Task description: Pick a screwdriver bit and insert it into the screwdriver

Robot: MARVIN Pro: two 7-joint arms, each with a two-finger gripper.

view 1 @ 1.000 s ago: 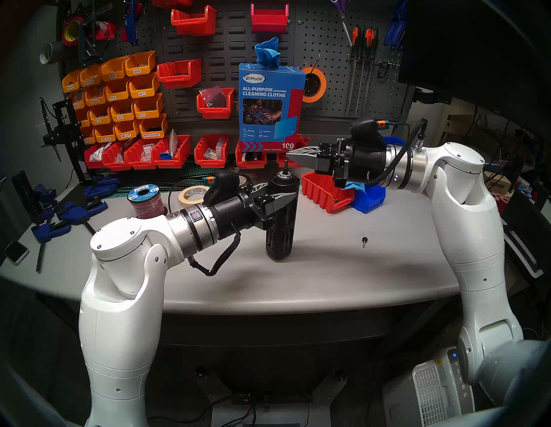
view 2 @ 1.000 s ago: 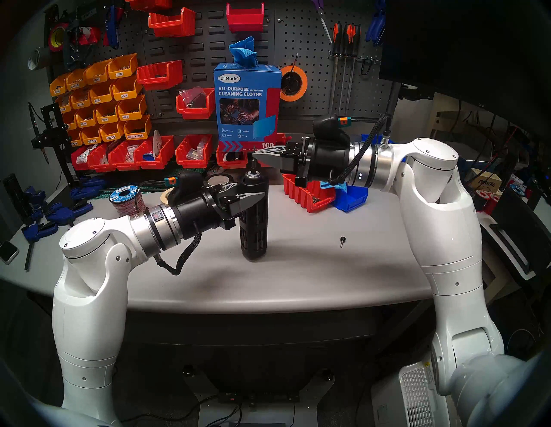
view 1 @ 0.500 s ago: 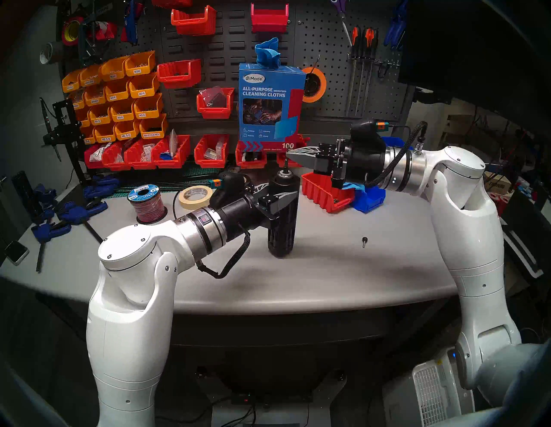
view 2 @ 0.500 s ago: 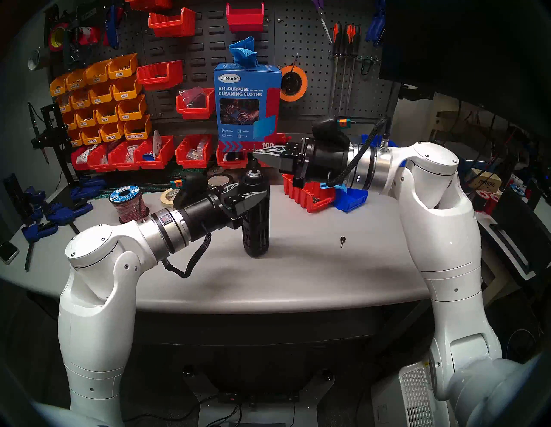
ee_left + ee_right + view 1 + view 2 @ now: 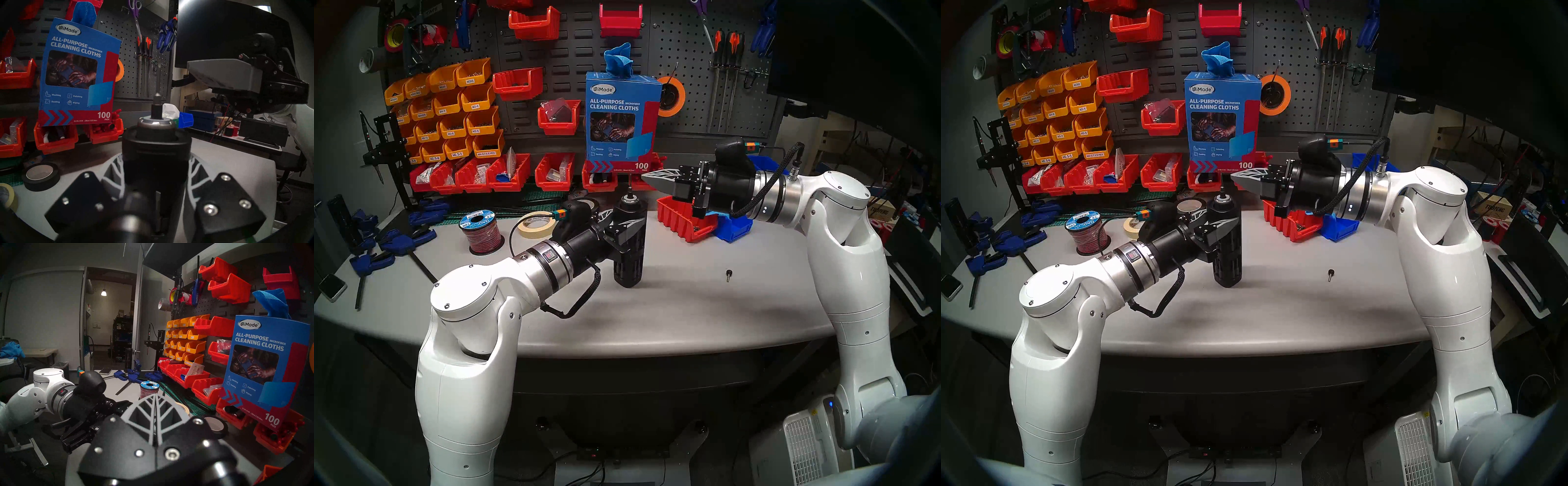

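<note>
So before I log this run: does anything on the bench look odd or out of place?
A small black pin lies loose on the table, apart from the bins. The bit stands in the screwdriver.

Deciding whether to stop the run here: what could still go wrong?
1. The bit stands in the screwdriver socket, but how deep it sits is unclear; it may fall out if tipped.
2. The left tool holds the screwdriver above the table; a slip would drop it.
3. The shut right tool hovers close beside the bit and could knock it.
</note>
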